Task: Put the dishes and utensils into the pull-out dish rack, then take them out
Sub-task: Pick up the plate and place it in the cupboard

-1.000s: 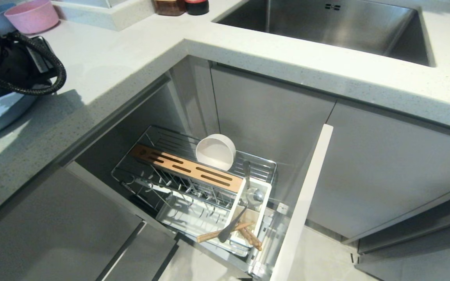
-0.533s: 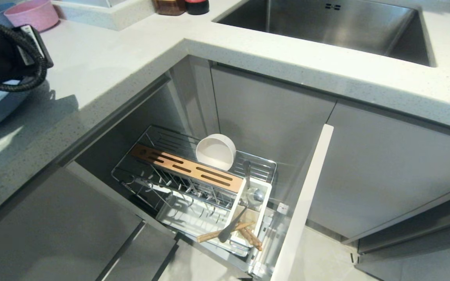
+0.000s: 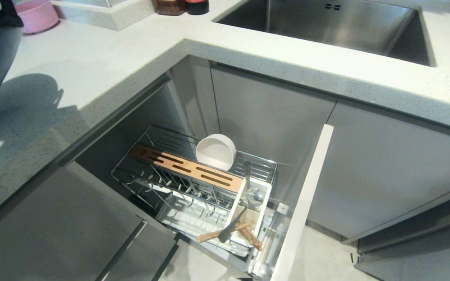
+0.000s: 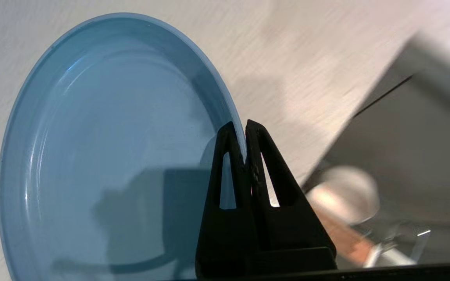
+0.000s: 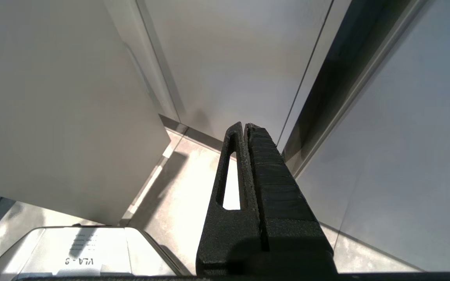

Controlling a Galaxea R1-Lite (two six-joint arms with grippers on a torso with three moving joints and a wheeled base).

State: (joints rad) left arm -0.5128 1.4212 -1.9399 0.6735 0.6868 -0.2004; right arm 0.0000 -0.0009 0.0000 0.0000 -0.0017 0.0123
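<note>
In the head view the pull-out dish rack (image 3: 193, 183) stands drawn out below the counter (image 3: 104, 66), with the cream-white bowl (image 3: 215, 151) on edge behind the wooden strip (image 3: 188, 168) and the spoon (image 3: 247, 195) and chopsticks (image 3: 229, 230) in the white caddy (image 3: 254, 210); neither gripper can be made out there, and the plate is hardly visible. The left wrist view supplies what is missing: the left gripper (image 4: 245, 130) is clamped on the rim of the light-blue plate (image 4: 104, 148), which hangs tilted above the counter with the rack blurred beyond. The right wrist view shows the right gripper (image 5: 244, 128) pressed together on nothing, parked beside cabinet panels over the floor. Loading is not nearly finished, the pink bowl still being on the counter; the next move calls for carrying the plate down on edge into the wire slots without knocking the bowl.
</note>
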